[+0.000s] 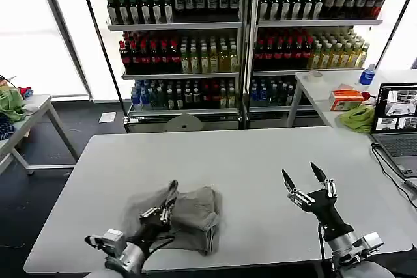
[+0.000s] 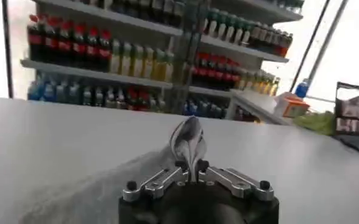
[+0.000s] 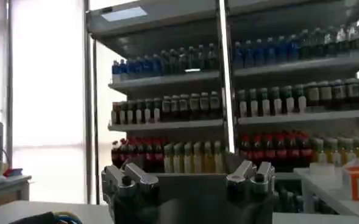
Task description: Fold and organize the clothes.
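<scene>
A light grey shirt lies bunched in a rough fold on the grey table, near its front left edge. My left gripper is shut on a raised fold of this shirt at its left side. In the left wrist view the pinched fold stands up between the closed fingertips of the left gripper. My right gripper hovers above bare table to the shirt's right, open, fingers pointing up and away, holding nothing. In the right wrist view the right gripper faces the shelves with its jaws spread wide.
A laptop sits at the table's right edge, with a cable running forward. A second table behind it holds a lime-green cloth, an orange box and a blue bottle. Bottle shelves stand behind; a side table is at far left.
</scene>
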You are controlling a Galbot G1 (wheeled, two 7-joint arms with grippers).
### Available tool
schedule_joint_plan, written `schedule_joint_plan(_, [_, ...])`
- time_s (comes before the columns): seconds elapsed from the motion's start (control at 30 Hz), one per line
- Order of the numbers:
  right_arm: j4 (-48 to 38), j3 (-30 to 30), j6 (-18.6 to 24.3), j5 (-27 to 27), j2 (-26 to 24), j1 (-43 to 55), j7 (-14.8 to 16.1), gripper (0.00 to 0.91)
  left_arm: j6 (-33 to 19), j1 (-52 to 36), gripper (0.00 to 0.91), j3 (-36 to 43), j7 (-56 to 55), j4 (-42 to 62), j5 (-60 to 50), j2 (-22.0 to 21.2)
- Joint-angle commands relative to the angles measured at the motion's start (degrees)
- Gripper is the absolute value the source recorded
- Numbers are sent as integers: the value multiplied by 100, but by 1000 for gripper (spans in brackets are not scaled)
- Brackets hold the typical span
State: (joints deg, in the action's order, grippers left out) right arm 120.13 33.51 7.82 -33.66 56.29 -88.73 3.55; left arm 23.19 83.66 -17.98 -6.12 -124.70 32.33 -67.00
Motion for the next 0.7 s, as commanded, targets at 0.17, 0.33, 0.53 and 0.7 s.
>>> schedule_joint_plan(0.17, [24, 109, -8, 16, 21, -140, 10, 907, 247, -1173, 242, 990, -116, 813, 233, -45])
schedule_joint_plan(0.33, [16, 90, -4, 20, 48, -108, 10, 907, 417, -1141, 907, 1020, 52, 849, -15, -55])
schedule_joint_plan(0.53, [27, 75, 5, 18, 47, -105, 15, 907, 422, -1028, 907, 849, 103, 663, 22, -105])
schedule_joint_plan(0.7, [50, 81, 10, 7, 27, -101, 27, 907, 499, -691, 907, 248, 127, 140, 217, -178])
